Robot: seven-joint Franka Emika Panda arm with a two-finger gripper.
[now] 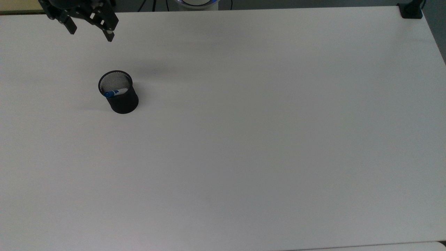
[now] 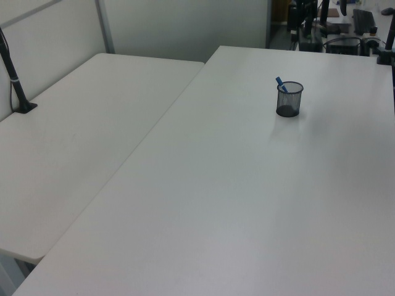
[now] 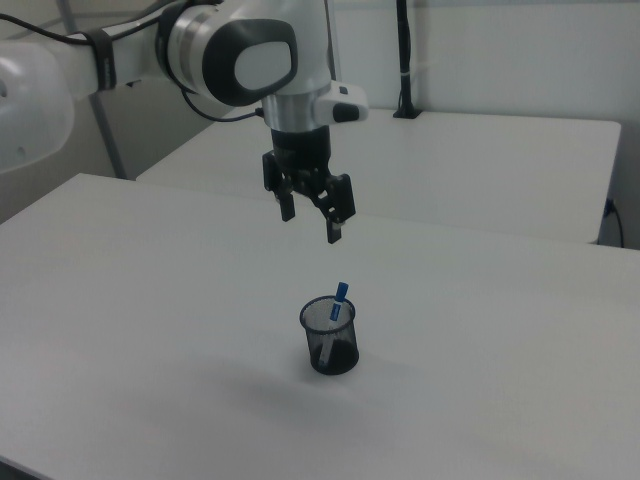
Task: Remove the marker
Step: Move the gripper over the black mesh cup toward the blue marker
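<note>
The marker [image 1: 115, 93] has a white barrel and a blue cap. It stands slanted inside a black mesh cup [image 1: 122, 99], with its blue end poking above the rim [image 3: 340, 292] [image 2: 279, 82]. My gripper [image 1: 91, 32] hangs open and empty at the top view's upper left, above the table and away from the cup. In the right view the gripper [image 3: 310, 225] is high above the cup [image 3: 331, 345] and a little to the right view's left of it, fingers pointing down.
The cup stands on a wide white table [image 1: 264, 139]. A second white table [image 2: 80, 135] adjoins it on the left view's left. A black clamp post [image 1: 411, 9] is fixed at the top view's upper right corner.
</note>
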